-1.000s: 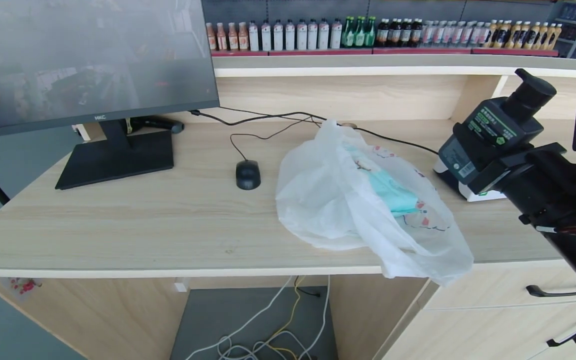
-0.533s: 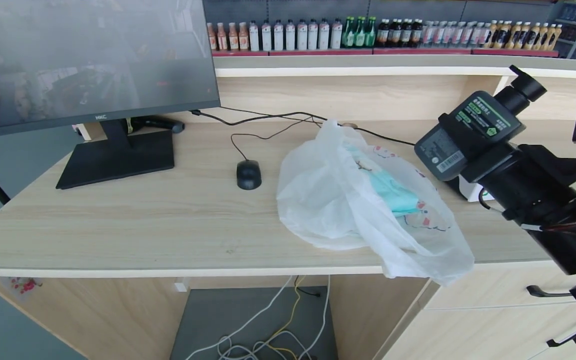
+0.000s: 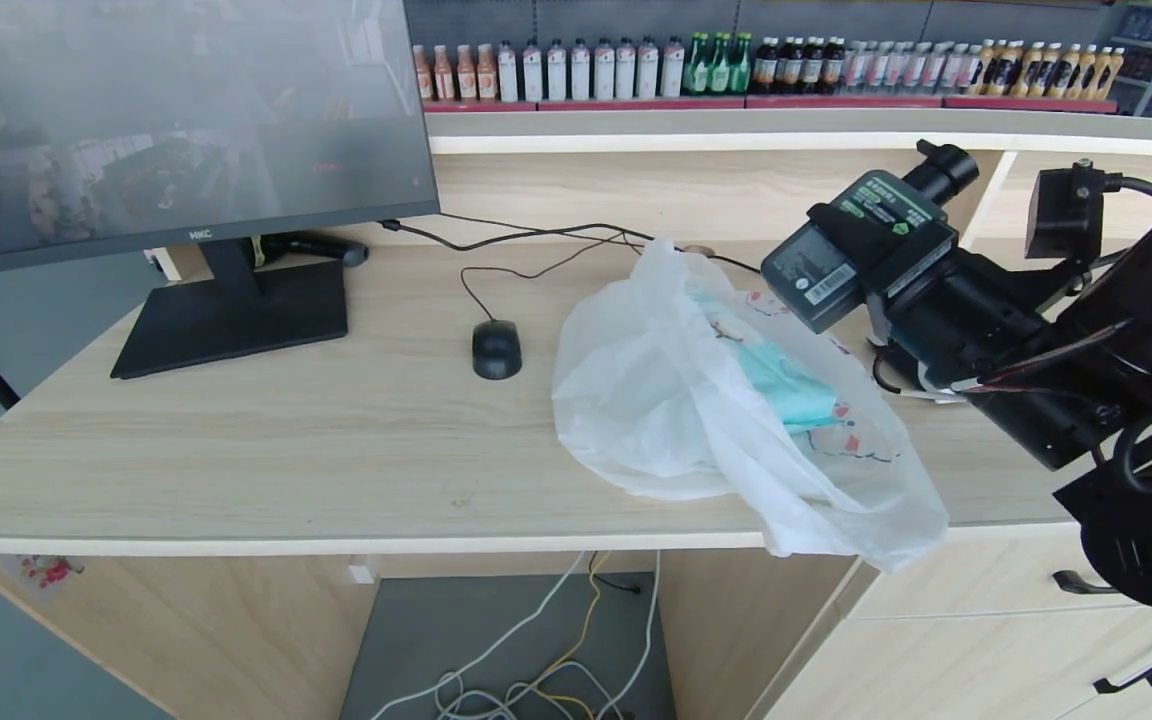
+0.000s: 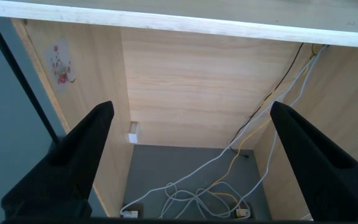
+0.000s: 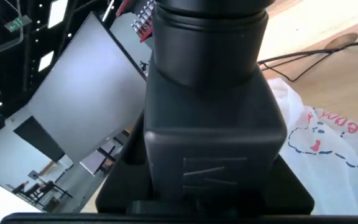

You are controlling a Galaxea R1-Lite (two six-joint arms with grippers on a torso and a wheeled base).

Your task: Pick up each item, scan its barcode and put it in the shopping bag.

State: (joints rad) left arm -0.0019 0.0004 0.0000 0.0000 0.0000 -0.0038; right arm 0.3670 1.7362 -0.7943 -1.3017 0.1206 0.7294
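Observation:
My right gripper is shut on a black bottle with a round cap and a barcode label, held tilted in the air above the right side of the white shopping bag. In the right wrist view the black bottle sits between the jaws, with the shopping bag to the right of it. The bag lies on the wooden counter with a teal item inside. My left gripper hangs open below the counter edge, facing the floor cables.
A monitor on its stand occupies the counter's left. A black mouse lies left of the bag. A handheld scanner rests behind the monitor stand. A white box sits partly hidden behind my right arm. Drawers are at lower right.
My right gripper has carried the black bottle leftward and slightly up, from beside the white box to above the bag's right side. The bag and left arm have stayed put.

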